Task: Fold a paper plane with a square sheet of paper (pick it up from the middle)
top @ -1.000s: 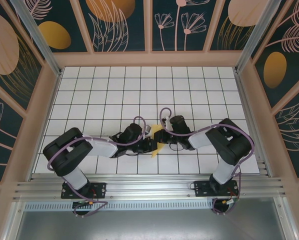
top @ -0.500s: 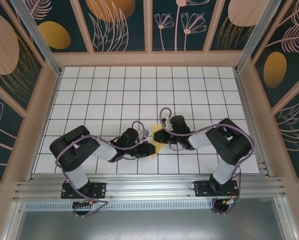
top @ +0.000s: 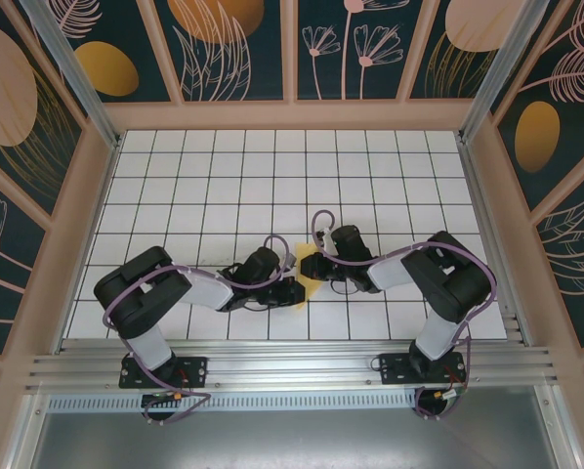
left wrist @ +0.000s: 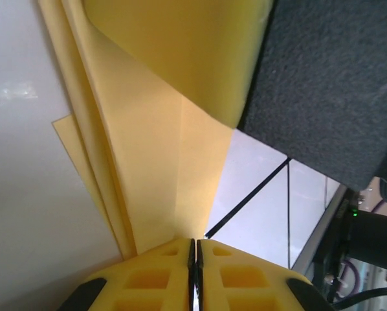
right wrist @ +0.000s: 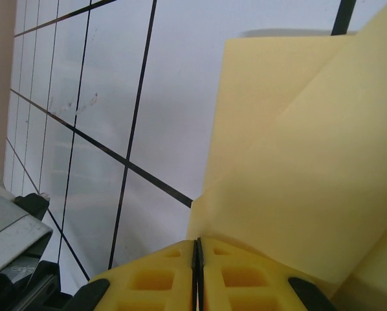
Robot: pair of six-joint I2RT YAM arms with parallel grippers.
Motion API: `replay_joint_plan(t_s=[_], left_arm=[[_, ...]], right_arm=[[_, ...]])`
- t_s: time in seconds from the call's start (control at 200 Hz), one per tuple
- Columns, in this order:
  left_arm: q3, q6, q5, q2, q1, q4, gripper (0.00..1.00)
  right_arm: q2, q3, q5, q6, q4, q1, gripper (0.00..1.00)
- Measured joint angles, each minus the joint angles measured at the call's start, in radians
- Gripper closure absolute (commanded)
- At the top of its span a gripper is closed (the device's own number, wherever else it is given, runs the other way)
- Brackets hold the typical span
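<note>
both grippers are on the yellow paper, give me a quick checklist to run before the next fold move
1. Left gripper shut on the folded yellow paper: ok, jaws together with a paper edge running in between.
2. Right gripper shut on the folded yellow paper: ok, same.
3. Layers pressed flat: not ok, the top flap bows away from those under it.
4. Gap between the two grippers: cannot tell, they sit very close in the top view.
5. Dart shape finished: cannot tell, the arms cover most of the paper from above.
</note>
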Motion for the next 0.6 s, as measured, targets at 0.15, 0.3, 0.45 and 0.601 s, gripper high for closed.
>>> replay_joint_plan(t_s=[0.15,0.3,0.45,0.601], left_arm=[[0.013,0.024,-0.024,-0.010,-0.013,-0.045,0.86],[0.010,0.035,-0.053,-0.020,-0.031,-0.053,0.86],[-0.033,0.033,-0.053,-0.060,-0.054,-0.055,0.86],[-0.075,0.027,-0.043,-0.109,-0.072,-0.077,0.86]], right_arm=[[-0.001,0.002,0.007,0.000,-0.007,0.003,0.88],[-0.002,0.004,0.007,0.000,-0.012,0.003,0.88],[-0.002,0.006,0.007,0.001,-0.016,0.003,0.88],[-0.002,0.007,0.008,0.001,-0.016,0.004,0.88]])
